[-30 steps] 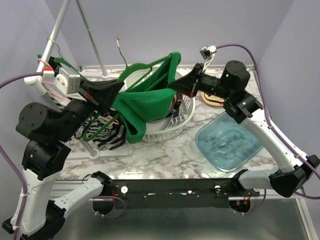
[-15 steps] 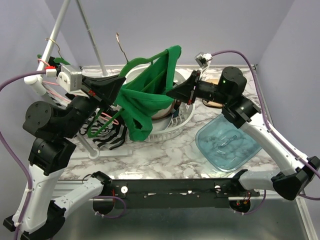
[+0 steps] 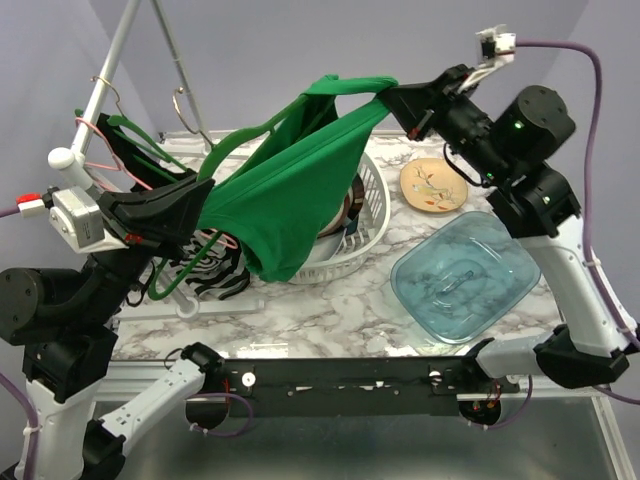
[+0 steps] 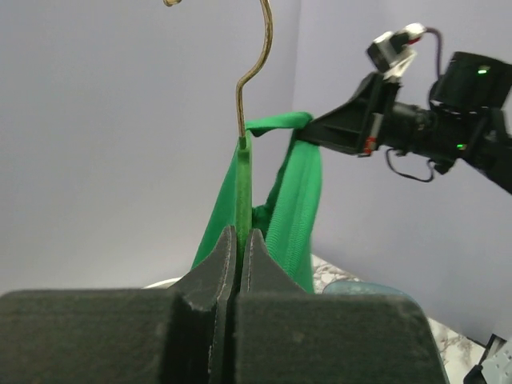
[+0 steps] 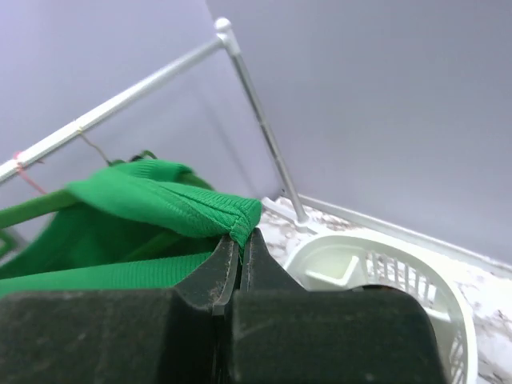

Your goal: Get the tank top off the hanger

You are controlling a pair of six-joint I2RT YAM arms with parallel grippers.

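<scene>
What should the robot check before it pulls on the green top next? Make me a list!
1. Left gripper shut on the hanger: ok.
2. Right gripper shut on the strap of the tank top: ok.
3. Hook free of the rail: ok.
4. Strap clear of the hanger's end: cannot tell.
5. Tank top wholly off the hanger: not ok, cloth hangs around it.

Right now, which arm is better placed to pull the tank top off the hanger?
Right: the right hand pinches the tank top by its strap; the left hand clamps the hanger.
</scene>
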